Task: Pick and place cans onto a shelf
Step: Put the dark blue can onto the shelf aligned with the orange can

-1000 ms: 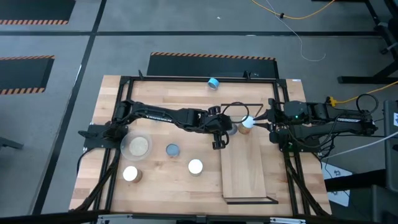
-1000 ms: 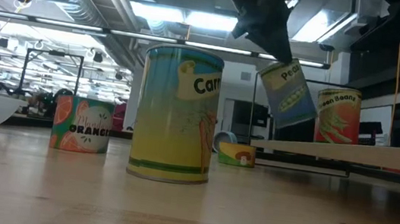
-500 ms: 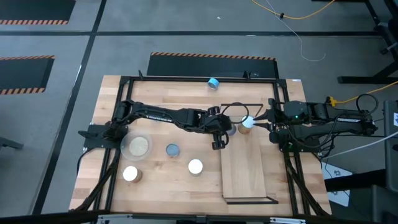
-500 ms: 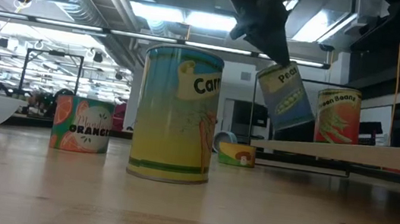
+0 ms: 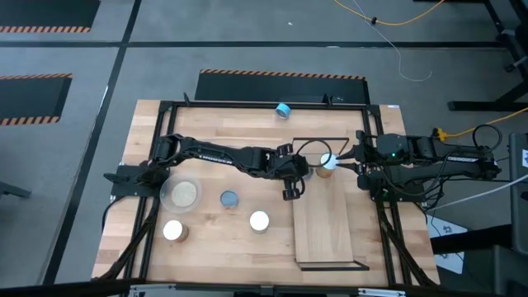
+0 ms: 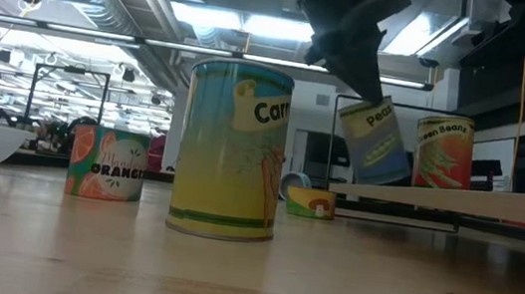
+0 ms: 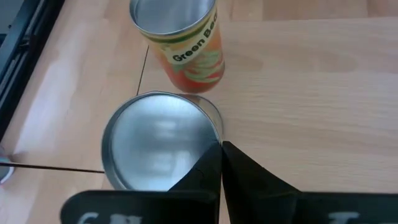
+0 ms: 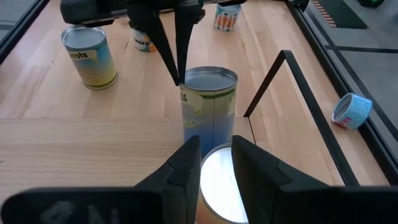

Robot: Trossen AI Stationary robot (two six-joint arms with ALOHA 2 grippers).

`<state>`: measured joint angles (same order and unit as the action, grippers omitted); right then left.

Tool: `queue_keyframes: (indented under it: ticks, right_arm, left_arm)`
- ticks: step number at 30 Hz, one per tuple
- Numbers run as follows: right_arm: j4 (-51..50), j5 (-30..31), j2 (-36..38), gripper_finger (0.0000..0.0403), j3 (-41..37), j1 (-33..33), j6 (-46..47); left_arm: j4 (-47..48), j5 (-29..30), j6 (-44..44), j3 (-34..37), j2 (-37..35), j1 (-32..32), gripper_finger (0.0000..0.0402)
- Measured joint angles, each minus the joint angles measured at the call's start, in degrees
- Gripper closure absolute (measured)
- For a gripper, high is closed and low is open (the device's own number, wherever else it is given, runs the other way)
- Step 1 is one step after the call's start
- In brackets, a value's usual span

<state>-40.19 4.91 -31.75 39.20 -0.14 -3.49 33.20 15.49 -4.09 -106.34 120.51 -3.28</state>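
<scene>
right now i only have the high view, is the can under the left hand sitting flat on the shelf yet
observer: no. In the low view the peas can is tilted, with its lower edge just above the shelf. I can't tell whether it touches.
operator: how is it held
observer: the left wrist view shows the left hand shut, pinching the can's rim from above.
operator: whats the white top next to it
observer: that's a green beans can, standing upright on the shelf close beside the peas can.
</scene>
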Motion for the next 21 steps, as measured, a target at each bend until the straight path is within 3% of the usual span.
queue_keyframes:
  ticks: [11, 21]
  right_arm:
    - [-0.02, 0.0, 0.0, 0.0306, 0.0, 0.0, -0.02]
    - [0.0, 0.0, 0.0, 0.0306, 0.0, 0.0, -0.02]
  left_arm:
    - [-1.16, 0.02, 0.16, 0.0, 0.0, 0.01, 0.04]
    - [-3.2, 0.04, 0.2, 0.0, 0.0, 0.01, 0.0367]
